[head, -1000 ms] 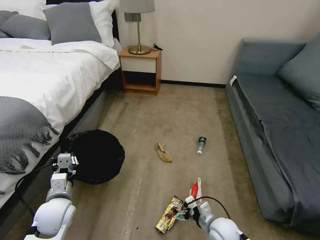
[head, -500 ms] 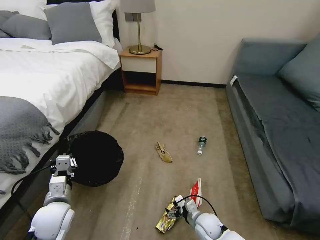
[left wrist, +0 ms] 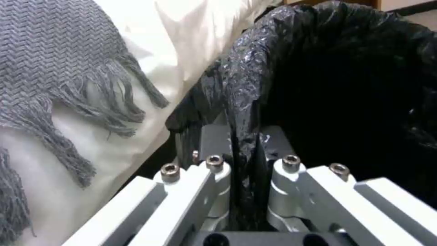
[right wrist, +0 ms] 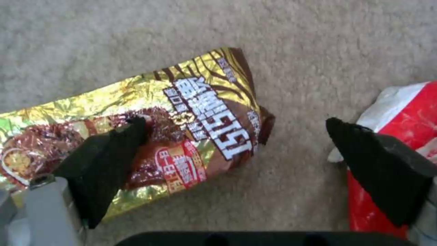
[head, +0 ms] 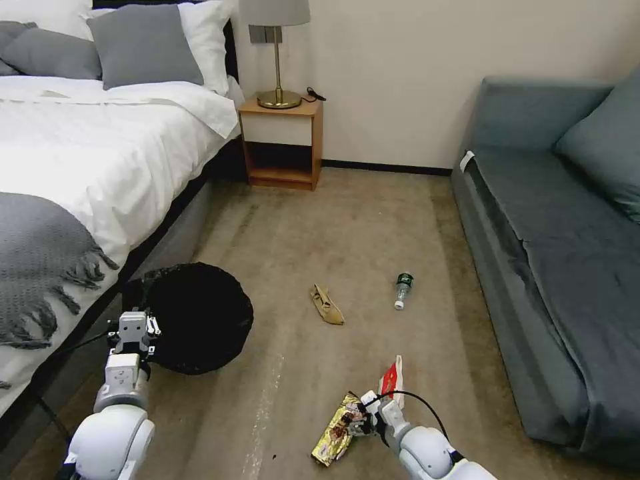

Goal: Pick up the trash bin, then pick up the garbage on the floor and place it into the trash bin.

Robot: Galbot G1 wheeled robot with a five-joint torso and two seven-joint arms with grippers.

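Beside the bed (head: pixel 80 160), our left gripper (left wrist: pixel 241 160) pinches the trash bin (head: pixel 197 317) by its bag rim; our right gripper (right wrist: pixel 237 136) hangs wide open over the gold wrapper (right wrist: pixel 182 126) on the carpet (head: pixel 333 227)

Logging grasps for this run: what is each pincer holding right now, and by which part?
The left pincer is shut on the trash bin, pinching its bag-lined rim. The right pincer holds nothing; it is open over the gold snack wrapper.

L gripper (head: pixel 135 328) clamped, arm low; R gripper (right wrist: pixel 237 136) spread wide, prob. just above floor.
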